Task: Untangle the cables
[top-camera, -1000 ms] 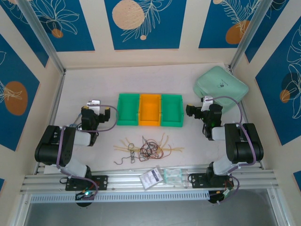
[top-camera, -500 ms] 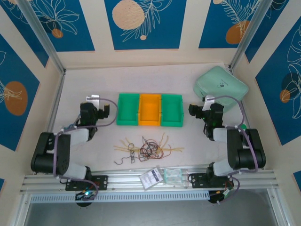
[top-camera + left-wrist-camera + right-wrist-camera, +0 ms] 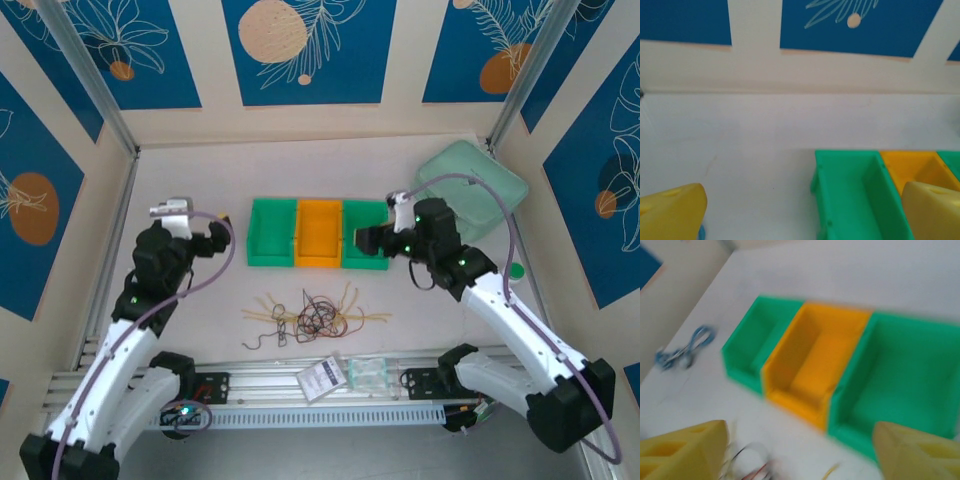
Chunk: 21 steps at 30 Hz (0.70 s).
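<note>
The cables (image 3: 314, 315) lie in a loose tangle of pale yellow, red and dark wires on the white table, in front of the three bins. Their top edge shows blurred at the bottom of the right wrist view (image 3: 751, 466). My left gripper (image 3: 214, 241) hovers left of the left green bin (image 3: 272, 233), open, with nothing between its yellow fingers (image 3: 671, 212). My right gripper (image 3: 368, 240) hangs over the front of the right green bin (image 3: 365, 235), above and behind the tangle. Its jaws stand wide apart and hold nothing.
The orange bin (image 3: 319, 233) sits between the two green ones; all three look empty (image 3: 817, 360). A mint green pouch (image 3: 472, 184) lies at the back right. A blue cord (image 3: 686, 348) lies left of the bins. Two plastic packets (image 3: 325, 376) rest on the front rail.
Both arms have unfolded and risen. The right gripper swung left from beside the bins to over the right green bin, its jaws narrowing slightly. The left gripper shifted a little back.
</note>
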### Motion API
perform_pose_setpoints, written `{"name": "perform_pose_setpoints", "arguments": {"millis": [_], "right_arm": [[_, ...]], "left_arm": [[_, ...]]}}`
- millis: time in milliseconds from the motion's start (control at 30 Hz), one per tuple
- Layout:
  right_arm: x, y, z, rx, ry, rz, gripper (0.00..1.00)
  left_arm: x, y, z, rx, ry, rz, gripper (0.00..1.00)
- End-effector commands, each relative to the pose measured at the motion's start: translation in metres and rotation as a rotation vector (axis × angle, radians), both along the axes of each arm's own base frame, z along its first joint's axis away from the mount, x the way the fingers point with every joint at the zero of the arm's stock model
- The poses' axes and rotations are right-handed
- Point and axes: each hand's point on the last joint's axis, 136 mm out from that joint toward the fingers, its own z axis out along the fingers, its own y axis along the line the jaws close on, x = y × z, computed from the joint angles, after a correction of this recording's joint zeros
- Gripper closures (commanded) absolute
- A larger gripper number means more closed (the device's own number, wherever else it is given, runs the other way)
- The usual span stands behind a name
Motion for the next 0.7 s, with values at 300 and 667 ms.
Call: {"name": "perform_pose_setpoints", "arguments": {"millis": [300,667], "right_arm": [[-0.102,0.065,-0.019,-0.006,0.253,0.161,0.17],[-0.088,0.116,-0.062,-0.23,0.401,0.174,0.32]], "left_arm": [[-0.036,-0.02,-0.063,-0.085,0.317,-0.096,0.01],[-0.048,-0.011,-0.082,-0.044,0.399,-0.049,0.08]]}}
